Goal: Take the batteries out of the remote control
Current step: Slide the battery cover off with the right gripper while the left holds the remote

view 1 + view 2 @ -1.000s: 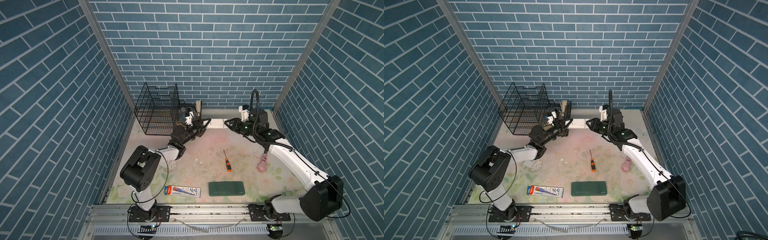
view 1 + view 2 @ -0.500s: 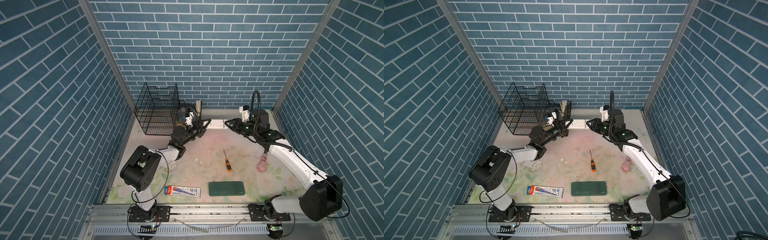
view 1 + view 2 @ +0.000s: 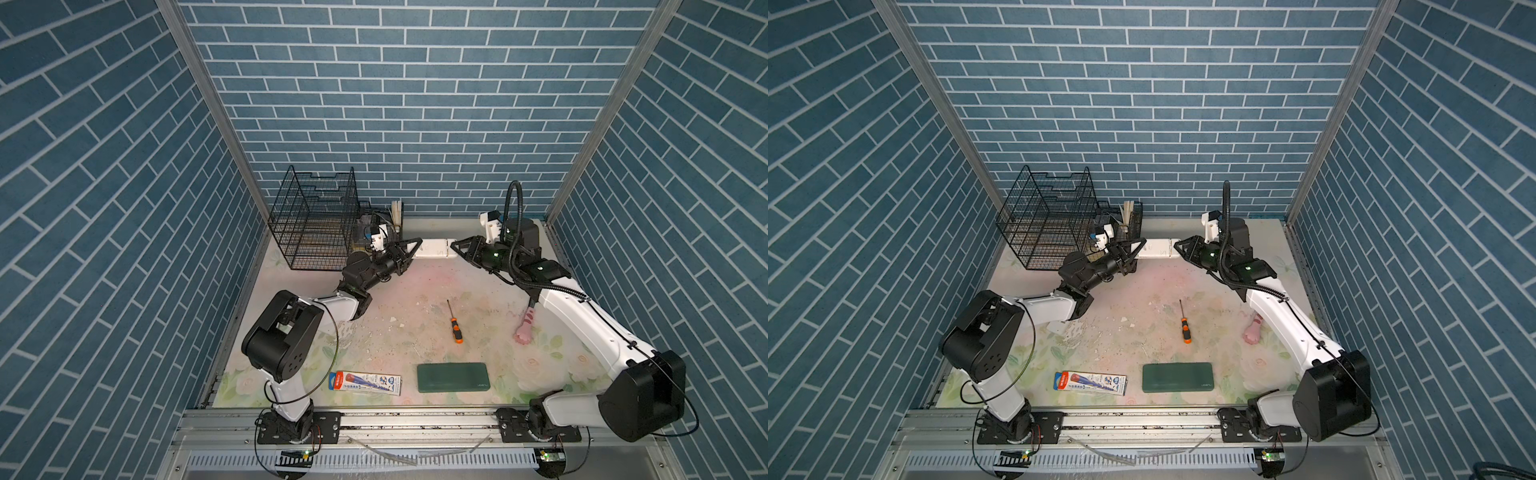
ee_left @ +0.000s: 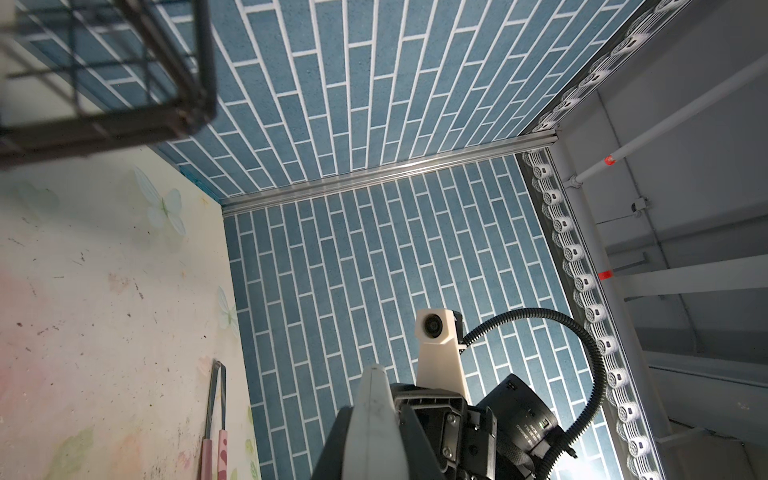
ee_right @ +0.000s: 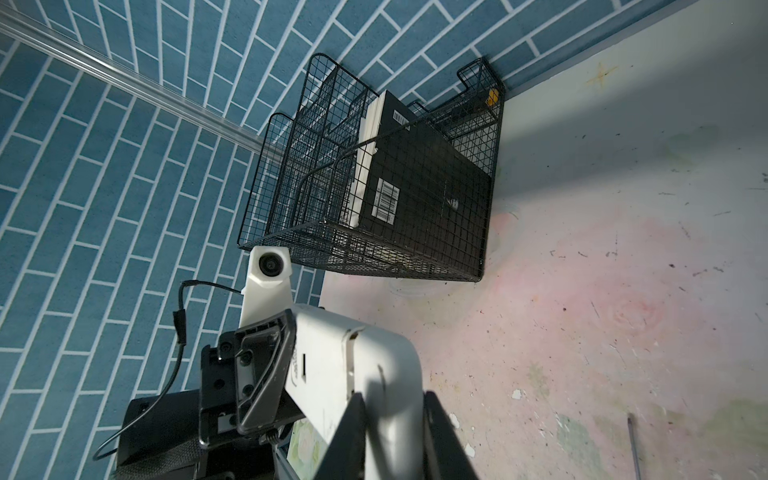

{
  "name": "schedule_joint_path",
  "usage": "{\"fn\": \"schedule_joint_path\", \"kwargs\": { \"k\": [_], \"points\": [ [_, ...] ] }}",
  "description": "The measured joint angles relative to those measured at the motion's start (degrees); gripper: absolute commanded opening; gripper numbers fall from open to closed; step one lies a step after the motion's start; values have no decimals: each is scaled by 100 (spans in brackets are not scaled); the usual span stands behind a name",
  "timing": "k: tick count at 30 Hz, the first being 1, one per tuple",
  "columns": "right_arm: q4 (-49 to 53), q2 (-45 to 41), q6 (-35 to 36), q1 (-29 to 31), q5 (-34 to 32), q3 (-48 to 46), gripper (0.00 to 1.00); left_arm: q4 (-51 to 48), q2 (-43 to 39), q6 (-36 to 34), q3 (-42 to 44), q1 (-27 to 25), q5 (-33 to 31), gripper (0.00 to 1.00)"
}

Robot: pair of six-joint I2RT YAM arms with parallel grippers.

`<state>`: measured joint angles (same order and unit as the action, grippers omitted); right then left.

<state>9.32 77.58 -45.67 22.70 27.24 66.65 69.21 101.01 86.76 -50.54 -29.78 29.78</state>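
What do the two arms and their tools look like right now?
Both arms have bulky black joints and white links. Left tool and right tool are black, triangular-framed, each topped by a white camera mount. A ribbed black cable hose loops over the right wrist; thin black cables trail the left base.

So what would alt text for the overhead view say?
Two robot arms hold a white remote between them above the table, left gripper and right gripper each gripping one end. A screwdriver lies below.
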Motion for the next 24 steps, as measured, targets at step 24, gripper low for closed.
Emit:
{"fn": "schedule_joint_path", "kwargs": {
  "k": [24],
  "points": [
    [155,0,0,-26,70,0,29,74,284,-72,0,-11,52,0]
  ]
}}
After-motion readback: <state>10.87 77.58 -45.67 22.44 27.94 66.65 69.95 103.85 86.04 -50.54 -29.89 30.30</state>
